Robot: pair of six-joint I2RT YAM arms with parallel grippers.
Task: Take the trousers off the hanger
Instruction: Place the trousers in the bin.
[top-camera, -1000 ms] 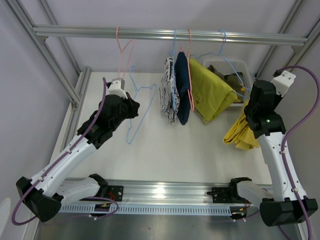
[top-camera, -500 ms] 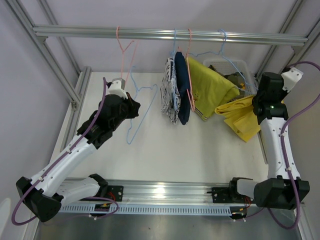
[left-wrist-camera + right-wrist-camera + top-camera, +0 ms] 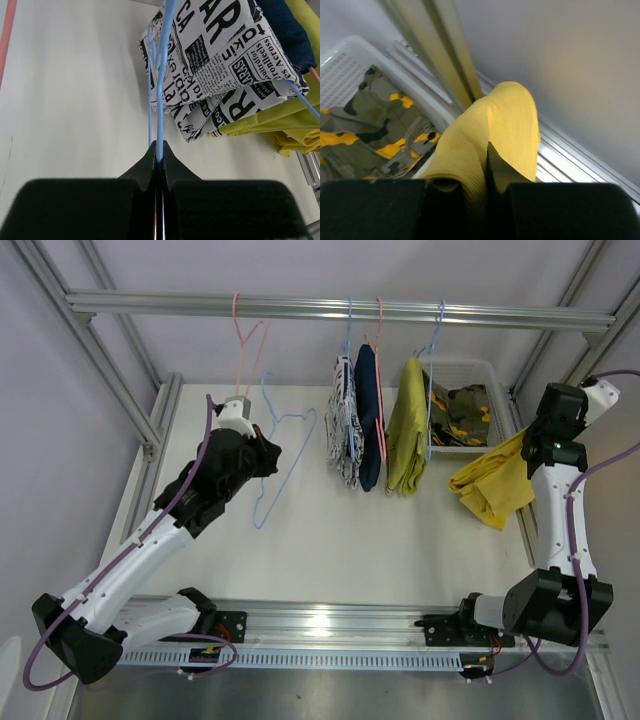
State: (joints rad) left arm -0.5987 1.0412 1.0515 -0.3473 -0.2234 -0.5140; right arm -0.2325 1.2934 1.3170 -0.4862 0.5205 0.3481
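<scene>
- Your left gripper [image 3: 159, 153] is pinching fully closed on the thin wire of a bare light blue wire hanger [image 3: 287, 435]. In the top view it is holding that hanger at about 10 o'clock from the table's middle.
- Your right gripper [image 3: 484, 162] is clamping narrowly on a fold of the bright yellow cloth trousers [image 3: 493, 485]. They are dangling from the grip at about 3 o'clock, off any hanger and well apart from the rail.
- The black-and-white newsprint trousers [image 3: 343, 430] are hanging from the long aluminium rail [image 3: 340, 308] at 12 o'clock. In the left wrist view the print is showing fragments such as "Across" and "takin". The other words are too cropped or turned for you to read.
- The dark navy cloth trousers [image 3: 368, 420] are hanging against them on the 3 o'clock side.
- The mustard-olive cloth trousers [image 3: 405, 430] are hanging next along, just beside the navy pair.
- The camouflage green-brown trousers [image 3: 365, 122] are lying inside the white plastic mesh basket [image 3: 350, 50], at about 1 o'clock.
- A bare pink wire hanger [image 3: 245, 335] is hanging on the rail at 11 o'clock.
</scene>
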